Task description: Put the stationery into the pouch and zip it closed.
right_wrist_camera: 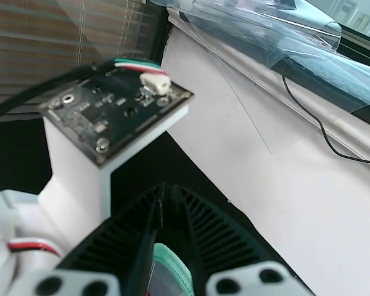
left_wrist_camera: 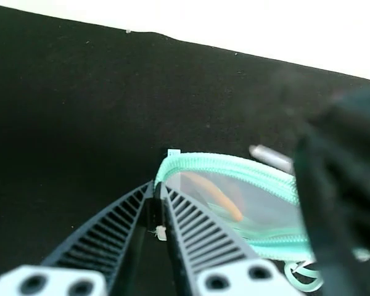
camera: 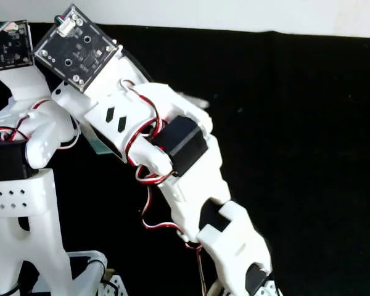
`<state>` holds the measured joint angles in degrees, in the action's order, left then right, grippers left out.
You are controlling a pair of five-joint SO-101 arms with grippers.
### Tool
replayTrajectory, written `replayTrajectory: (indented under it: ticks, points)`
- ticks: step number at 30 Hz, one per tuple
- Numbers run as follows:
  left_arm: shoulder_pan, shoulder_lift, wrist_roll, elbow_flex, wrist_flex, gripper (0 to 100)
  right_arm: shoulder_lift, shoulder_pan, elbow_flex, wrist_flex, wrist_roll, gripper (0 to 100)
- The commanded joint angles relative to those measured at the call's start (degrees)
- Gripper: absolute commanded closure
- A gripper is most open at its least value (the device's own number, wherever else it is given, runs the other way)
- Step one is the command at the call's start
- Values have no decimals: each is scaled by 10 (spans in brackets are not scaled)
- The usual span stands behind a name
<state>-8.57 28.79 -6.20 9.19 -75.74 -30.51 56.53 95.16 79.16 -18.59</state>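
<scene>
My left hand is pinched shut on the corner of the pouch, which lies on the black tabletop. My right hand is closed on nothing, clear of its teal zip band. The pouch looks soft, light and slippery, so I'd hold it by that stiffer band.

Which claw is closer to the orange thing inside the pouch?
Left, I think. The left gripper pinches the pouch edge right beside the orange thing; the right gripper sits over the pouch's other end.
</scene>
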Motion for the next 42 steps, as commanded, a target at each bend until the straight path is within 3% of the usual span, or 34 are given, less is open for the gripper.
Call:
replayTrajectory:
  ticks: [1, 8, 17, 26, 37, 42]
  points:
    - [10, -26, 5, 6, 2, 993, 31, 31, 64, 2, -9, 992]
    - [10, -25, 7, 6, 2, 993, 32, -26, 64, 10, -8, 992]
    - [10, -20, 7, -2, -2, 993, 65, -136, 63, 130, -7, 989]
    - [11, -20, 4, -116, -64, 993, 90, -226, 61, 186, 39, 989]
    - [8, -24, 7, -281, -142, 993, 87, -278, 60, 218, 40, 989]
    - [-33, -25, 7, -333, -166, 993, 87, -284, 59, 218, 40, 989]
